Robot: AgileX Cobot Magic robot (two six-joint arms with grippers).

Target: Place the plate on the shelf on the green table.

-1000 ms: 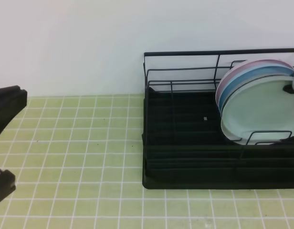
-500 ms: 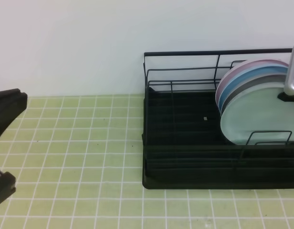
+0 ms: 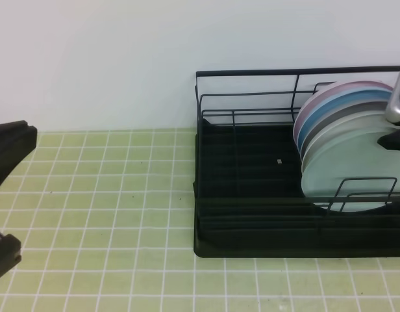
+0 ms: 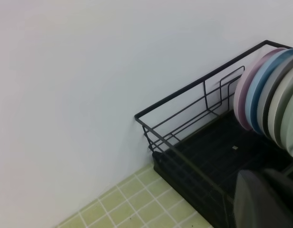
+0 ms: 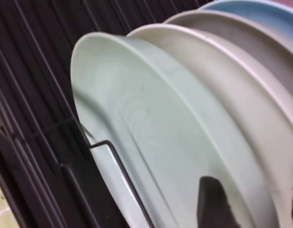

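The pale mint plate [image 3: 346, 162] stands on edge at the front of a row of plates in the black wire shelf [image 3: 252, 214], behind a front wire loop. The shelf sits on the green table [image 3: 109, 214]. In the right wrist view the plate [image 5: 151, 133] fills the frame. My right gripper [image 5: 253, 194] is open, its dark fingers [image 5: 214, 204] standing apart on either side of the plate's rim. In the high view it shows at the right edge [image 3: 396, 123]. Only a dark blurred part of my left gripper [image 4: 265, 199] shows; it is shut, away from the shelf.
Pink [image 3: 330, 94], blue [image 3: 339, 104], grey and white plates stand behind the mint one. The left half of the shelf [image 4: 203, 156] holds no plates. My left arm's black links [image 3: 8, 149] sit at the table's left edge. A white wall is behind.
The mint plate has sunk lower into the shelf behind the front wire loop. My right gripper's fingers have opened off its rim. The left arm has not moved.
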